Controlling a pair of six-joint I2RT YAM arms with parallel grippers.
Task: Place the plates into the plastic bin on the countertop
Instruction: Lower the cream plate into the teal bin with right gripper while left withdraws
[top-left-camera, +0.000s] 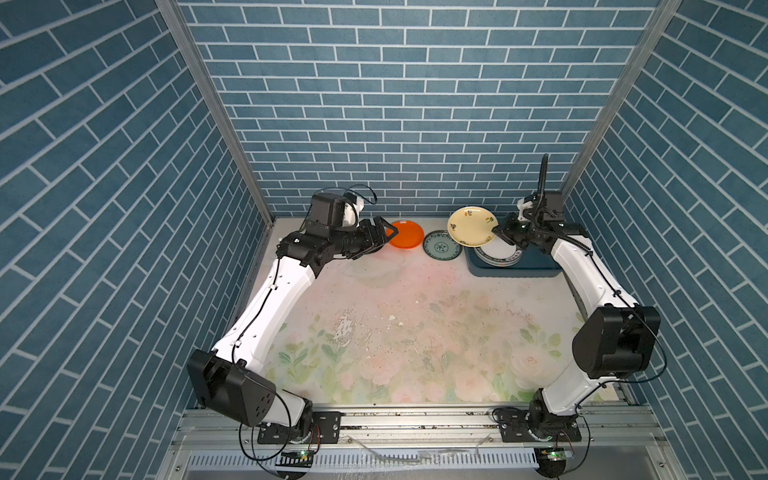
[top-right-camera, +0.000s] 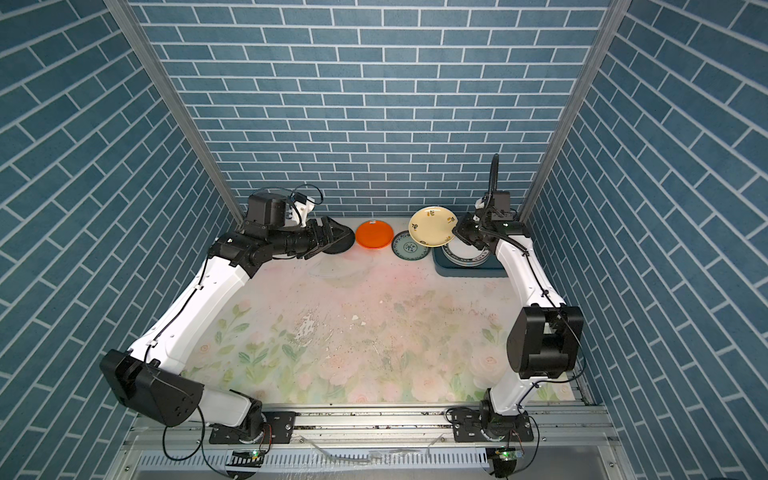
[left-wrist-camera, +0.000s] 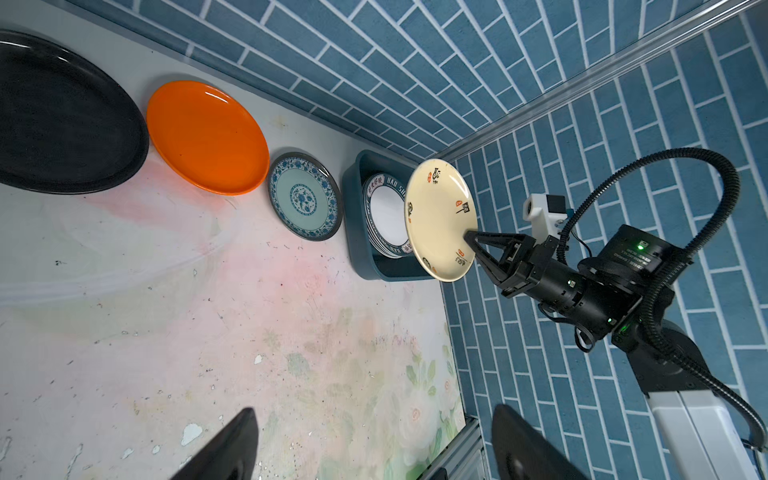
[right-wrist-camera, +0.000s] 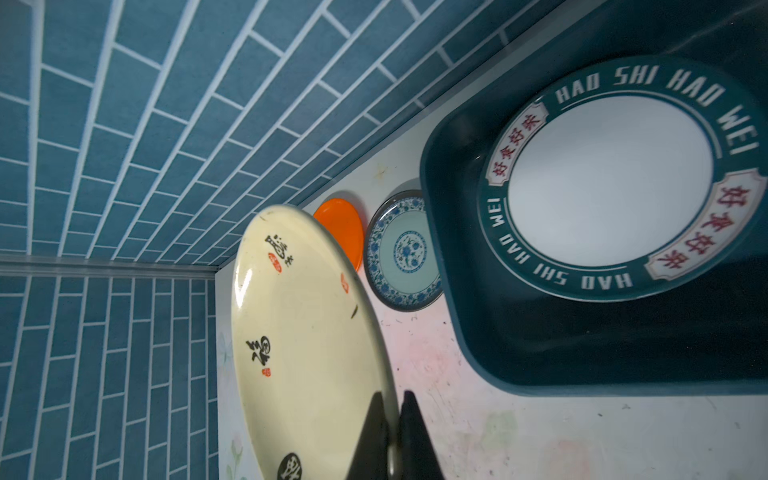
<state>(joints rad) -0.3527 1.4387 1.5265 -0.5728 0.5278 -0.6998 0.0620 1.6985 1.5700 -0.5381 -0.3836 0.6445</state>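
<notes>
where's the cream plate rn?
Rear right in both top views: cream plate held tilted in the right gripper, over the left edge of the plastic bin.

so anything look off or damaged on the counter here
Only the countertop: its floral print is scuffed and flaked into white patches near the middle, with dark specks around. Nothing looks broken or spilled.

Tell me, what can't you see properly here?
Plates under the lettered plate in the plastic bin: count unclear; the cream plate hides part in both top views.
Black plate: cut off by the left wrist view's edge; left arm covers most in both top views.
Left fingers: only tips show, left wrist view.
</notes>
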